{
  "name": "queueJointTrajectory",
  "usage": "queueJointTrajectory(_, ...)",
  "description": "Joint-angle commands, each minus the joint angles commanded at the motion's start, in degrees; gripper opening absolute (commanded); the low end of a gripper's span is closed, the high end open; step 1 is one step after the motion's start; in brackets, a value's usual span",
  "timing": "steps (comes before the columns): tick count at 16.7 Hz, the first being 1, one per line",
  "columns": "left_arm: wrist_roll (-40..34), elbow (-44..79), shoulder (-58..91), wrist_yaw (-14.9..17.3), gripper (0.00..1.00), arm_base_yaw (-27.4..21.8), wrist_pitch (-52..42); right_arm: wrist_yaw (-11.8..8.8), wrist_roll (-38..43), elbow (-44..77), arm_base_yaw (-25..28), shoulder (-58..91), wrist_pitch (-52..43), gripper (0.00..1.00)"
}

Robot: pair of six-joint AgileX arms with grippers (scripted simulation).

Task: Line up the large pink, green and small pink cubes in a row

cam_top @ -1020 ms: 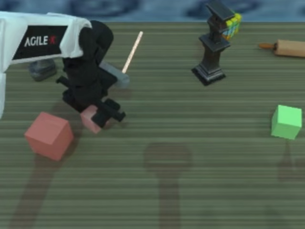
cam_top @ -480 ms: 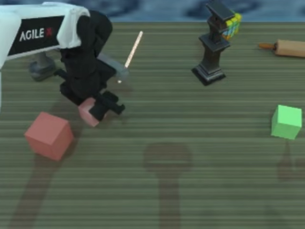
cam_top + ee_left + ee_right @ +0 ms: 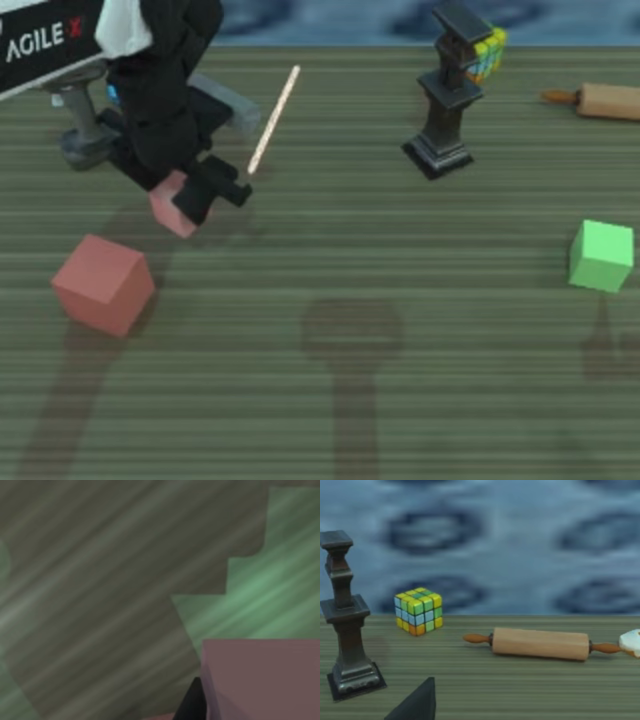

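My left gripper [image 3: 193, 197] is shut on the small pink cube [image 3: 168, 212] and holds it above the table at the back left. In the left wrist view that cube [image 3: 260, 680] fills the corner beside one dark fingertip [image 3: 192, 706]. The large pink cube [image 3: 103, 283] rests on the table just in front of it, apart from the gripper. Far off at the right edge stands the green cube [image 3: 601, 255]. My right arm is out of the top view; its wrist view shows only one dark fingertip [image 3: 420, 702].
A dark stand [image 3: 447, 100] with a multicoloured cube [image 3: 487, 52] behind it is at the back centre. A rolling pin [image 3: 600, 100] lies back right. A thin pale stick [image 3: 273, 118] and a grey object [image 3: 85, 140] lie near the left arm.
The left gripper has risen and moved back-left with the small pink cube in it, away from the large pink cube. The large pink and green cubes have not moved.
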Motion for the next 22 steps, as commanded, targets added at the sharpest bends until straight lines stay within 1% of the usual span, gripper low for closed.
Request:
queueJointTrajectory(2,0.0,-0.1,0.2,0.0,0.00,-0.4,0.1,0.0,0.0,0.0,0.0,0.0,0.0,1.00)
queueJointTrajectory(4,-1.9,0.4,0.5,-0.1,0.00,-1.6,-0.1,0.0,0.0,0.0,0.0,0.0,0.0,1.00)
queueJointTrajectory(7,-9.2,2.0,1.4,-0.3,0.00,-5.8,-1.1,0.0,0.0,0.0,0.0,0.0,0.0,1.00)
queueJointTrajectory(9,-16.7,3.2,2.0,-0.5,0.00,-9.8,-2.0,0.0,0.0,0.0,0.0,0.0,0.0,1.00)
queueJointTrajectory(11,-25.8,4.3,2.6,-0.7,0.00,-14.3,-3.0,0.0,0.0,0.0,0.0,0.0,0.0,1.00)
queueJointTrajectory(18,-62.5,7.1,3.6,-1.4,0.00,-31.5,-6.2,0.0,0.0,0.0,0.0,0.0,0.0,1.00)
queueJointTrajectory(20,-70.1,7.6,3.2,-1.6,0.00,-35.5,-6.5,0.0,0.0,0.0,0.0,0.0,0.0,1.00)
queueJointTrajectory(22,-75.2,7.9,2.6,-1.8,0.00,-38.4,-6.6,0.0,0.0,0.0,0.0,0.0,0.0,1.00)
